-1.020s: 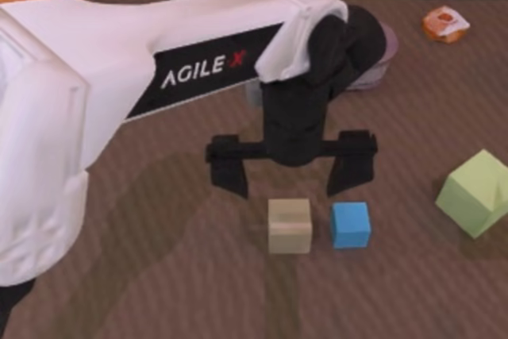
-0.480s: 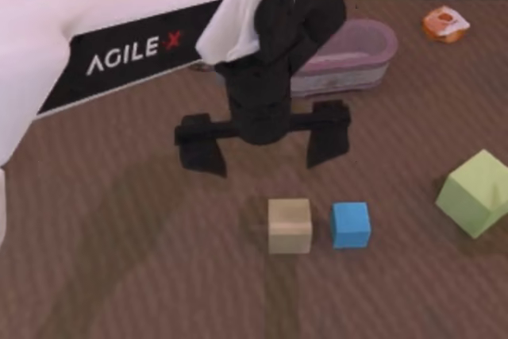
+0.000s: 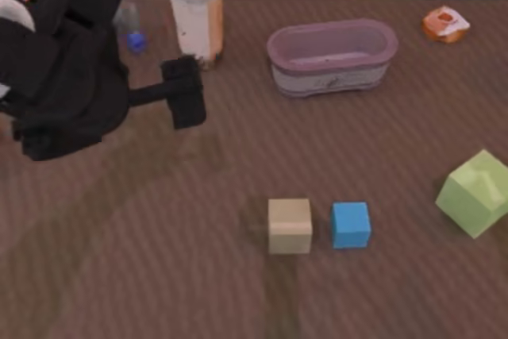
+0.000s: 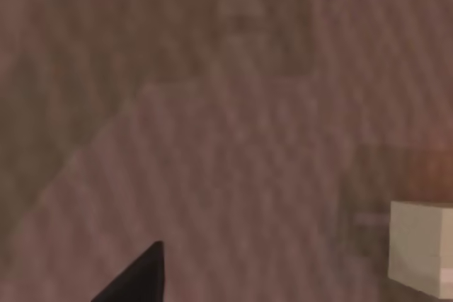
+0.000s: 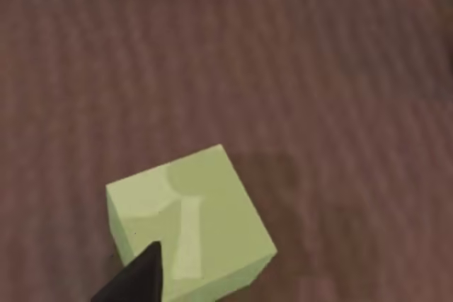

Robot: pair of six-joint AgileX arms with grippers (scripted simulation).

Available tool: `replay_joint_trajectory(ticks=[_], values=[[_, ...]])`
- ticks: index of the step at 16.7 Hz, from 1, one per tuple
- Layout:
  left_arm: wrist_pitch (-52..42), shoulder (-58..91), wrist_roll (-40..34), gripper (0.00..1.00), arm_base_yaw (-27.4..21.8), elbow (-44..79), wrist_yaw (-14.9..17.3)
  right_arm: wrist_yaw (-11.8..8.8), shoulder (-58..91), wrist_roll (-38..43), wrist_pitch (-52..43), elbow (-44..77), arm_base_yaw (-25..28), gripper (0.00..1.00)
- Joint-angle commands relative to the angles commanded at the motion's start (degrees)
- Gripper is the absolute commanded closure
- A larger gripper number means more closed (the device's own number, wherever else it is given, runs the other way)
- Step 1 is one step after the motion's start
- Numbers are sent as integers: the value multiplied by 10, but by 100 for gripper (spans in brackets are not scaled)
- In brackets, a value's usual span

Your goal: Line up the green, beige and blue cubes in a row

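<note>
Since beige cube (image 3: 290, 226) and blue cube (image 3: 351, 225) sit square to each other near the front of the table (image 3: 159, 275), just beside one another with a narrow gap, two thirds of the row look done; blue is to the right of beige.

Green cube (image 3: 475, 193) is the outlier; it lies well apart at the table's right edge, a little farther back than the pair and turned off-square, so it needs moving in line and probably a twist.

Right gripper (image 5: 134, 281) is out of the top view; its wrist view shows the green cube close by, which fits a grasp approach; whether the pincer is spread or pressed together cannot be told.

Left gripper (image 3: 111, 109) sits at the far left, well clear of the cubes, likely to leave room for the right arm; one finger (image 3: 184, 101) stands out at the end of its rail, so the pincer reads as spread, holding nothing.

Farther back is a pale purple tub (image 3: 332, 57); along the far edge are a lidded cup (image 3: 195, 9), a small blue item (image 3: 136, 41) beside it, and a small orange-and-white item (image 3: 444, 23) at the right; none is in the row's path.

Writing: none readable on cubes, cup or tub.
</note>
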Motion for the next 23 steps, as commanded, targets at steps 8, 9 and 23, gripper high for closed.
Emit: replay_joint_trajectory(ticks=[8,9,23], values=[[229,-455,175,0,167,-388,4,2,404,-100,-217,270,31,0],[257,-509,197,0,184,-429,5,2,446,-111,-240,301,35,0],[433,-812,334,0,282,-643,12,0,670,-169,-357,471,51,0]])
